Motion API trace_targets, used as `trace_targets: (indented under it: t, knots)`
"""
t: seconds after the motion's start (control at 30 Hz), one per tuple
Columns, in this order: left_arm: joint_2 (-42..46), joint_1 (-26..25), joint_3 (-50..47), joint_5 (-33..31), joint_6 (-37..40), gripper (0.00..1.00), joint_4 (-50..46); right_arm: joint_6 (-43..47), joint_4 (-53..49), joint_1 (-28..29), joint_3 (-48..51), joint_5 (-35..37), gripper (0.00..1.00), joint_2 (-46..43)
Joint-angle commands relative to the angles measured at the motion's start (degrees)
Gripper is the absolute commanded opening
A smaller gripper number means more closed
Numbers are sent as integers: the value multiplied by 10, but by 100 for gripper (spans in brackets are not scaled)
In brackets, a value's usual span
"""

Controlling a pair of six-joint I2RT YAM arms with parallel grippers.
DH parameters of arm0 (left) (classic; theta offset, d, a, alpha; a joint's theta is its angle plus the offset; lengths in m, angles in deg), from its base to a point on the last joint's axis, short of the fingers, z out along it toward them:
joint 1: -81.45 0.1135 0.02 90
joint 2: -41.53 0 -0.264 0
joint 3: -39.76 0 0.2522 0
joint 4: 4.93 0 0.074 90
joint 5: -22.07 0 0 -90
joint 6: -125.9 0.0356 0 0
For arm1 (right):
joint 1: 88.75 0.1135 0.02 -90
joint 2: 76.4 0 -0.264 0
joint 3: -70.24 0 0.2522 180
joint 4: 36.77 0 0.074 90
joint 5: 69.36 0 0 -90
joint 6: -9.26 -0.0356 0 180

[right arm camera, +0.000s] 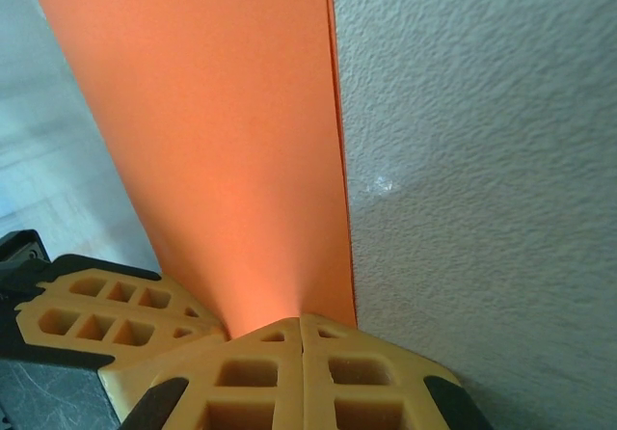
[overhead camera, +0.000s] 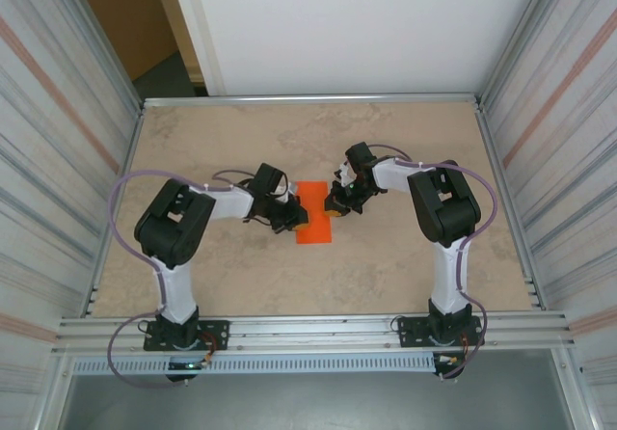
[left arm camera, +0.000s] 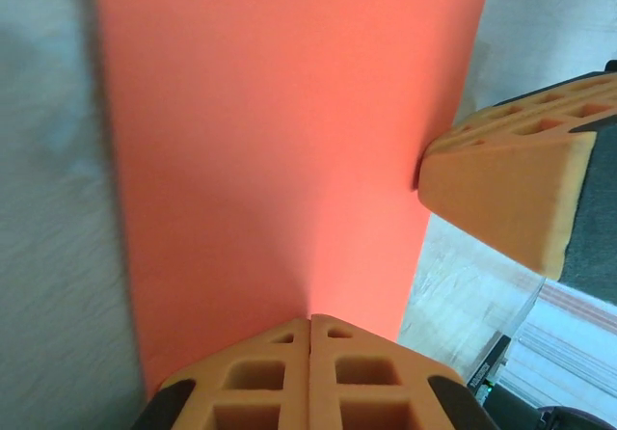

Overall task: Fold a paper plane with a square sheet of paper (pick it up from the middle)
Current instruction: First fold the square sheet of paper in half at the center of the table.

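Both left fingers (left arm camera: 253, 377) and right fingers (right arm camera: 253, 377) press on the orange paper (overhead camera: 314, 226).

Left gripper (overhead camera: 292, 220) and right gripper (overhead camera: 335, 203) crowd your square sheet of paper (overhead camera: 314, 228) from both sides — barely a gap between them, table (overhead camera: 405, 141) open beyond and nearer you, side walls (overhead camera: 58, 131) hemming both flanks.
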Motion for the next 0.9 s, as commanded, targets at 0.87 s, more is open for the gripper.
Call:
trace_targets:
  t: [0.87]
  knots:
    - [8,-14,-5,9,29,0,-21,4,-121,-3,76,245,0,93]
